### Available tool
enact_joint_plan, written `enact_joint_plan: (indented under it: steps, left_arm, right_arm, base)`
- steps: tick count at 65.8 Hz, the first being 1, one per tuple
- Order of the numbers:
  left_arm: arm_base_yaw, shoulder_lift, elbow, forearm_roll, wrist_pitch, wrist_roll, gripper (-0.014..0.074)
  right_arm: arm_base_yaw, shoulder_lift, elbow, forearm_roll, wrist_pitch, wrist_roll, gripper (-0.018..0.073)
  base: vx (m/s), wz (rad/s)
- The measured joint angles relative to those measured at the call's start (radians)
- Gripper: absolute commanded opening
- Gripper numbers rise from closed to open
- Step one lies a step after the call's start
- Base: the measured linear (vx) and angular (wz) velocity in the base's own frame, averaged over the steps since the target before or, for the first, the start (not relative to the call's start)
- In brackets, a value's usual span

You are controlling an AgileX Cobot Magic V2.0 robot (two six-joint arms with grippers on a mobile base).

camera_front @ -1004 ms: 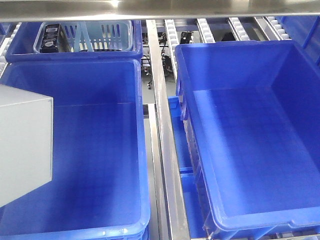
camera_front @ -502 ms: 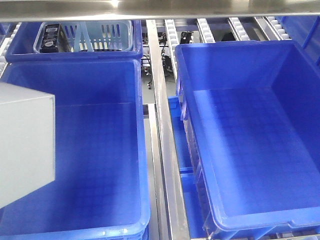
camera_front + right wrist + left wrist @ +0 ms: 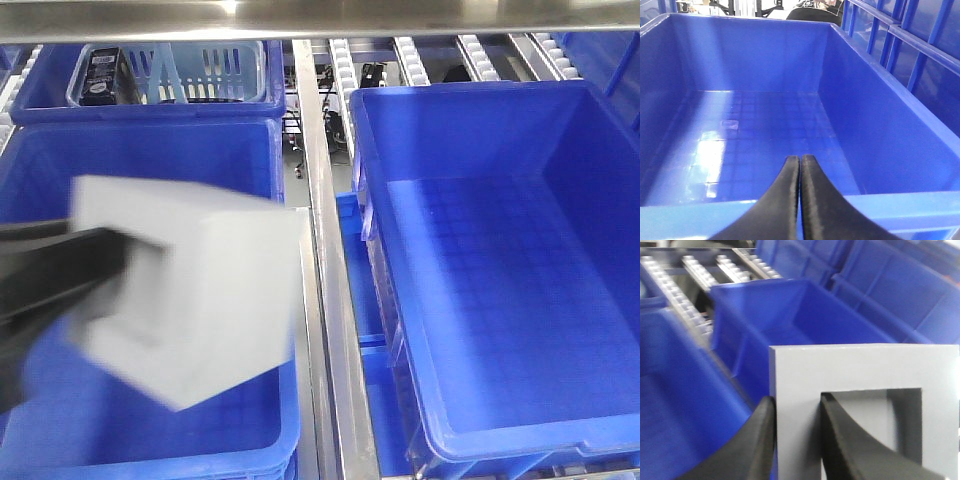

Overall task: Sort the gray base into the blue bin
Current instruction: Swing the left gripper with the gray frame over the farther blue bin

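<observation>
The front camera sits up high and looks down on the left blue bin (image 3: 180, 150) and the right blue bin (image 3: 470, 130), side by side. The left wrist camera sits right behind the left hand (image 3: 796, 407), very close to the gray base (image 3: 865, 367), which the front camera sees too. The right wrist camera sits behind the right hand (image 3: 800, 162) and looks down into a blue bin (image 3: 750, 55) from near its rim.
</observation>
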State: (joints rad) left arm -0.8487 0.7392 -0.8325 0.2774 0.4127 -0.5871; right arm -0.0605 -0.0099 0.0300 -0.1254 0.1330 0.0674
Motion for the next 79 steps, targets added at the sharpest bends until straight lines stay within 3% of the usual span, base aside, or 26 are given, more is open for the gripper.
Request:
enact_joint_plan:
  steps: [28, 52, 62, 79]
  left_arm:
    - [0.000, 0.223, 0.000, -0.009, -0.294, -0.003, 0.0127]
    - [-0.001, 0.365, 0.000, -0.023, -0.444, -0.007, 0.0127]
    - [-0.044, 0.432, -0.002, -0.023, -0.518, -0.012, 0.0127]
    - [-0.108, 0.596, -0.115, -0.019, -0.526, -0.012, 0.0127]
  right_arm:
    - [0.000, 0.000, 0.000, 0.000, 0.000, 0.000, -0.0009]
    - [0.000, 0.000, 0.000, 0.000, 0.000, 0.000, -0.0009]
    - [0.000, 0.000, 0.000, 0.000, 0.000, 0.000, -0.0009]
    - [0.000, 0.000, 0.000, 0.000, 0.000, 0.000, -0.0009]
  base:
    - [0.00, 0.00]
    - [0.00, 0.00]
    - [0.00, 0.00]
    - [0.00, 0.00]
